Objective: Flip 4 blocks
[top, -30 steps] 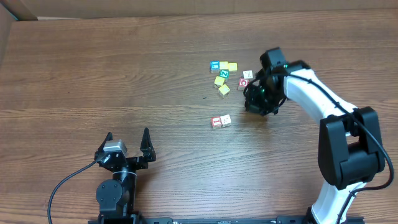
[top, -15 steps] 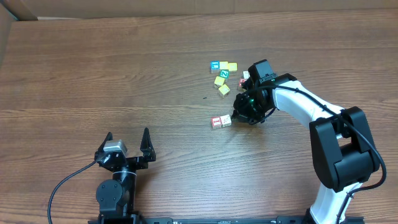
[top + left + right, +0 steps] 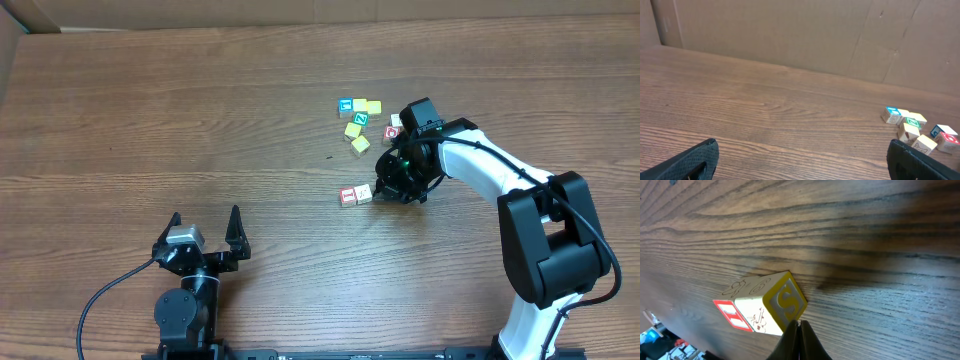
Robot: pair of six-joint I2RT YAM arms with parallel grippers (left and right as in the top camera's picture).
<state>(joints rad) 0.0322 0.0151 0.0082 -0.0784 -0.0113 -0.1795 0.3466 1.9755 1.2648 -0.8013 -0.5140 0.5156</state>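
Overhead: the right tool (image 3: 383, 190), clenched on nothing, has its tip low against a pair of blocks (image 3: 356, 195) that touch each other, right of the middle of the worktop (image 3: 150, 120). One more red-marked block and a blue-framed one sit toward the far edge beside that arm, next to a cluster of coloured cubes (image 3: 357, 120). The left tool (image 3: 205, 217) rests released near the front edge, well apart from everything.

Left wrist: the cubes show at the right, blue and green frames visible, their marks too small to read.

Right wrist: the closed tip meets, or very nearly meets, the lower corner of the nearer block (image 3: 782, 305). That block shows an "S" in a yellow frame. Its neighbour (image 3: 732, 315) bears a red-framed mark like an "I", and the pale faces carry faint line drawings.

This looks like tipping that block over. The next move calls for a short, low push that rolls it without shoving the neighbour.
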